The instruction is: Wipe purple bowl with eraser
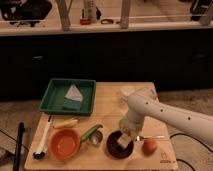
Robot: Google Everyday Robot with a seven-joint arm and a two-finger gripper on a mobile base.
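The purple bowl (114, 147), dark and glossy, sits near the front edge of the wooden table (107, 102), right of the orange bowl (65, 143). My white arm reaches in from the right and bends down over the purple bowl. The gripper (124, 138) points down into the bowl, shut on the eraser (122, 143), a small pale block. The eraser is down inside the bowl, against its right inner side. The arm hides the bowl's far rim.
A green tray (52, 100) holding a pale folded cloth (73, 93) stands at the back left. A yellow banana-like piece (65, 122), a white-handled brush (43, 140), a green item with a metal cup (97, 136), a spoon (150, 137) and an orange fruit (149, 146) surround the bowls.
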